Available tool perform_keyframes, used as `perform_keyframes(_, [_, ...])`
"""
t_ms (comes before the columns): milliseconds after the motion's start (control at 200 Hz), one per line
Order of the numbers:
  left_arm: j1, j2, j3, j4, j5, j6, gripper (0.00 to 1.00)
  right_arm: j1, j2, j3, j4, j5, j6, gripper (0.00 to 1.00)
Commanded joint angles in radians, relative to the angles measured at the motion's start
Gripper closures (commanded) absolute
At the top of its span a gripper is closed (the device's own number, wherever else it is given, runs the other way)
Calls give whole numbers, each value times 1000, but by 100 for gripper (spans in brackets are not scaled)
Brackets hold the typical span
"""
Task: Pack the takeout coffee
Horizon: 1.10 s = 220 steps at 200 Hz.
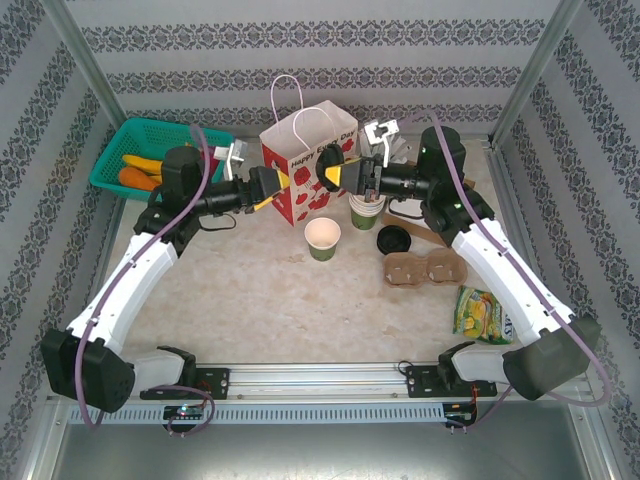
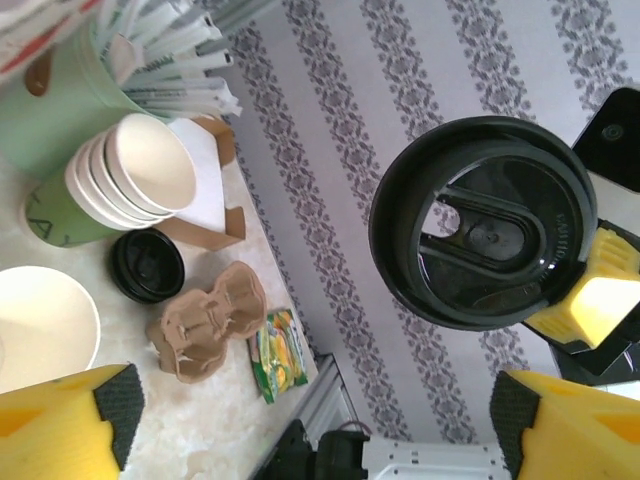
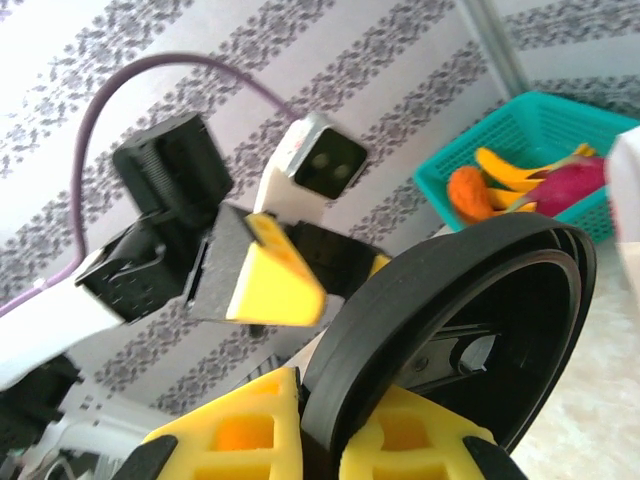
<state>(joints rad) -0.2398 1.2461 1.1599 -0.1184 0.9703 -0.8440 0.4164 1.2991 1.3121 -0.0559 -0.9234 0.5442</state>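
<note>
Holding a black lid (image 3: 450, 330) edge-on: right gripper (image 3: 320, 430), clenched on its rim. Left gripper (image 2: 315, 405): jaws spread wide, released, facing the lid. Takeout coffee (image 1: 322, 238): upright, uncovered, standing on the table (image 1: 250, 290) just in front of the paper bag (image 1: 295, 150), apart from both grippers.

A teal basket (image 1: 170, 128) sat at the far left of the table (image 1: 250, 290), holding an orange piece (image 1: 137, 178) and a yellow piece (image 1: 140, 160) of produce. Right of centre stood a nested stack of cups (image 1: 366, 210), with a pale green tub (image 2: 50, 120) of paper-wrapped sticks (image 2: 175, 70) beside it. A black lid (image 1: 393, 241) lay flat just near and right of the stack, a brown pulp carrier (image 1: 425, 268) lay just beside that lid, and a green-and-yellow packet (image 1: 480, 312) lay nearer, by the right edge.
</note>
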Motion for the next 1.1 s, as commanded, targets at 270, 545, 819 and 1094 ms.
perform_keyframes(270, [12, 15, 60, 163, 174, -22, 24, 51, 31, 45, 31, -148, -77, 100])
perform_keyframes(545, [9, -9, 53, 197, 163, -13, 46, 90, 76, 89, 49, -137, -36, 100])
perform_keyframes(819, [1, -14, 36, 245, 182, -26, 52, 118, 88, 104, 78, -132, -17, 100])
perform_keyframes(1094, [-7, -28, 18, 297, 202, -25, 53, 131, 68, 95, 124, -92, 19, 100])
